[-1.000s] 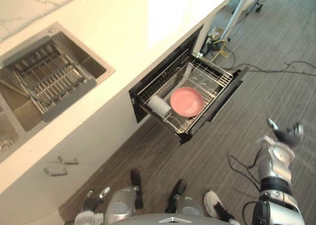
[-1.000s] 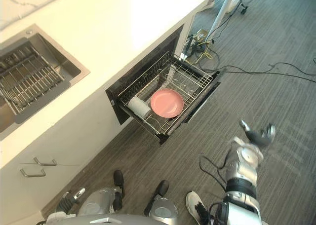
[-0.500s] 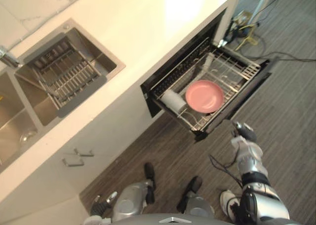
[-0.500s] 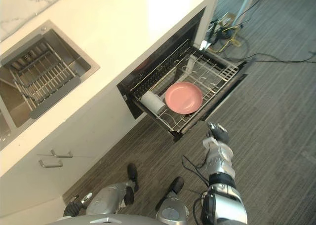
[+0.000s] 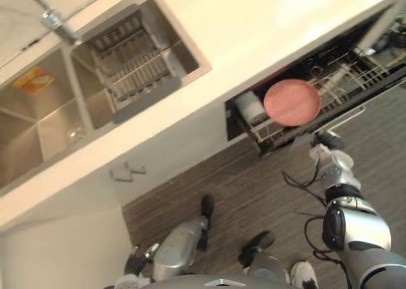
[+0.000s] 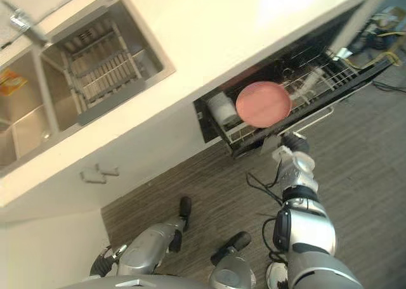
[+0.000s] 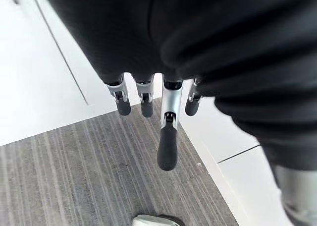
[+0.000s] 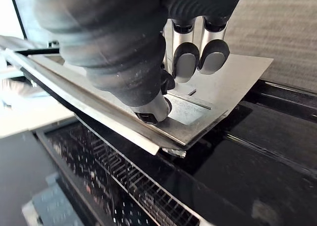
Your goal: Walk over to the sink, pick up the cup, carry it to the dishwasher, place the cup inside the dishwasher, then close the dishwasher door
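A white cup (image 5: 252,106) lies on its side in the wire rack of the open dishwasher (image 6: 330,80), beside a pink plate (image 5: 292,102). My right hand (image 5: 330,151) is at the front edge of the pulled-out dishwasher door. In the right wrist view its fingers (image 8: 190,57) are curled, their dark tips resting on the door's metal edge strip (image 8: 233,82), with nothing held. The left hand (image 7: 167,141) hangs low by the white cabinet front, fingers straight and empty, over the grey floor.
A steel double sink (image 5: 57,111) is set in the pale counter, with a drying rack (image 5: 136,67) in one basin and a tap (image 5: 51,16) behind. Cabinet handles (image 5: 127,172) sit below the counter. Cables lie on the floor near the dishwasher's far end.
The camera has swung, bringing the sink more into view. The right hand came down from above the floor to the dishwasher door's front edge and curled its fingers.
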You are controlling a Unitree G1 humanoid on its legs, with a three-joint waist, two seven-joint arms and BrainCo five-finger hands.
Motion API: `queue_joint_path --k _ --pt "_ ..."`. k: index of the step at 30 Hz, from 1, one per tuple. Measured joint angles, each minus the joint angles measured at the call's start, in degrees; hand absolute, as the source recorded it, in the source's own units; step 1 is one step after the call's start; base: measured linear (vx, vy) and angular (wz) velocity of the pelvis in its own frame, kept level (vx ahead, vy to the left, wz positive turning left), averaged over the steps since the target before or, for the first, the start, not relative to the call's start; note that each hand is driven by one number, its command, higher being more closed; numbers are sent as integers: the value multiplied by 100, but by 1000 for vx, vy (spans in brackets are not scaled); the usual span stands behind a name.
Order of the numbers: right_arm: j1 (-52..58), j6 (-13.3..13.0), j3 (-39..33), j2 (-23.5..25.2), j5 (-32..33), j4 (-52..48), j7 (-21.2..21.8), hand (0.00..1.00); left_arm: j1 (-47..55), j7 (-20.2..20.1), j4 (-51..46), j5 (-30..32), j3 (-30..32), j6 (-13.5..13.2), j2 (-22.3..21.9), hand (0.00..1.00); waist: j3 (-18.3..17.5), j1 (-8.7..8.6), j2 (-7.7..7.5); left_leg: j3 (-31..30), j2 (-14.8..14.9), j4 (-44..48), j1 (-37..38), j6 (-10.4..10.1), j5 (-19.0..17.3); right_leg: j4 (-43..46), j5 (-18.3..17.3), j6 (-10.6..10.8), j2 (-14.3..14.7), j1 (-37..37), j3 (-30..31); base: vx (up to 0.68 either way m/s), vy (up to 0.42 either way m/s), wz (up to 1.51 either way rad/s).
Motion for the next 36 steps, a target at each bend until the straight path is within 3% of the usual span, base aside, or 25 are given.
queue_joint_path --k 5,6,9,13,18,23,25,27,31,36 --pt "-890 154 705 115 -534 78 194 100 45 -34 10 25 -57 -69 4 0 -12 330 75 -189 -72 -166 15 -84 179 1093 -603 -27 -453 -214 -198 -41 -57 30" --pt "-1032 156 826 174 -667 91 260 0 47 -39 12 47 -60 -84 5 0 -11 382 79 -202 -79 -170 15 -110 200 1198 -656 3 -493 -225 -220 -34 -96 23" --pt "-1353 153 1062 328 -1165 227 246 0 49 -138 29 54 -112 -90 4 0 -17 482 77 -201 -78 -189 18 -218 288 1388 -785 -32 -564 -253 -244 -38 -98 9" --pt "-1329 134 1120 379 -1297 207 216 0 49 -167 51 65 -229 -120 3 0 -17 441 77 -174 -47 -245 35 -291 436 1398 -817 -80 -546 -267 -234 -73 -107 -3" --pt "-291 -90 1115 772 -1262 -683 -32 0 51 -145 216 61 -214 -218 17 0 -154 370 -61 -14 85 -341 98 -289 433 1244 -773 -124 -362 -285 -111 -74 -84 -12" --pt "2176 -302 1100 1871 -1208 -1388 -387 0 206 -131 269 1 27 -220 164 0 -368 145 -618 369 210 -343 217 -430 304 678 -449 -108 -71 -143 70 -38 -42 -26" --pt "2981 -399 1094 2126 -1534 -1094 -378 0 216 -129 274 -16 167 -221 197 0 -431 26 -730 517 234 -338 334 -406 177 454 -336 -84 15 -16 138 -51 17 -28" --pt "3654 -454 1067 2287 -2442 -156 -321 0 193 -124 307 -17 389 -213 251 0 -549 -166 -900 706 297 -344 398 -278 -43 238 -238 -71 136 43 230 -89 44 -27" --pt "3918 -430 596 2327 -2646 464 -29 0 84 -123 442 -111 512 -194 389 0 -720 -206 -1168 807 313 -467 432 -230 -38 -10 -119 -81 221 49 258 -48 19 -16" --pt "4102 -46 120 2469 -2848 526 281 0 12 -106 445 -193 797 -74 490 0 -989 -220 -1531 893 198 -680 547 -45 -53 82 -213 17 125 89 226 22 18 9"
